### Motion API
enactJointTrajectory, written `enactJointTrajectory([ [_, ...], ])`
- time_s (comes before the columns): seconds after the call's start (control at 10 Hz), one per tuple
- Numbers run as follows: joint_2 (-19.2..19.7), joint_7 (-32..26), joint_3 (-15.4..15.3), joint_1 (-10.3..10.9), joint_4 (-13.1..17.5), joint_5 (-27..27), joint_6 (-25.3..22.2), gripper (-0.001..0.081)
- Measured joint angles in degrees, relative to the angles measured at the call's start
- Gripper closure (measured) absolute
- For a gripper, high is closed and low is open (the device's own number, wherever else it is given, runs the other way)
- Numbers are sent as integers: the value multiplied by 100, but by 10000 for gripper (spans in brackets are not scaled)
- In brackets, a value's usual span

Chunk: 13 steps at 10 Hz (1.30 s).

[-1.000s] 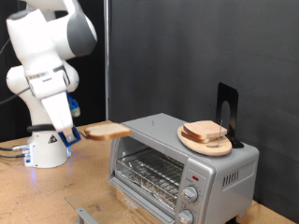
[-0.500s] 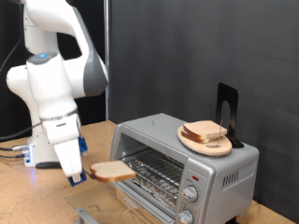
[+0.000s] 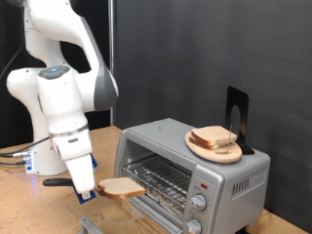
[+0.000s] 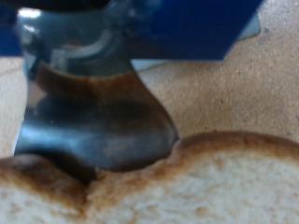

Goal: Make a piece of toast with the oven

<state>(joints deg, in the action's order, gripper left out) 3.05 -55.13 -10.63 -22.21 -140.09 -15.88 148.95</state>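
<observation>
the gripper point(image 3: 87, 189) is holding a black-handled spatula with the piece of toast point(image 3: 121, 188) on it, carrying it flat and level, low in front of the oven point(image 3: 191, 174) and above the bench point(image 3: 39, 210). in the exterior view the slice is sticking out from the gripper toward that view's right, so its free edge is pointing at the oven's open front, where the wire rack point(image 3: 161, 180) is showing inside the cavity. the slice is lying roughly at rack height and its leading edge is sitting just beside the mouth of the oven, not yet over the rack as far as can be judged. the line from the gripper through the slice is running straight into the opening, which is the relation that matters here. the wrist view is showing the crust of the piece of toast point(image 4: 187, 182) close up, resting on the spatula's metal blade. on top of the oven a round wooden plate point(image 3: 216, 148) is holding two more slices of bread point(image 3: 214, 137), beside a black bookend-like stand point(image 3: 237, 114).
</observation>
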Motion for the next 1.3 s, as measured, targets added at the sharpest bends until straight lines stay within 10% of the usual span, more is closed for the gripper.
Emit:
enactJointTrajectory([
  [0.7,-337,1815,-645,417,154,2028,-546,406],
  [1.3,-473,2123,-864,510,346,2138,-1193,406],
])
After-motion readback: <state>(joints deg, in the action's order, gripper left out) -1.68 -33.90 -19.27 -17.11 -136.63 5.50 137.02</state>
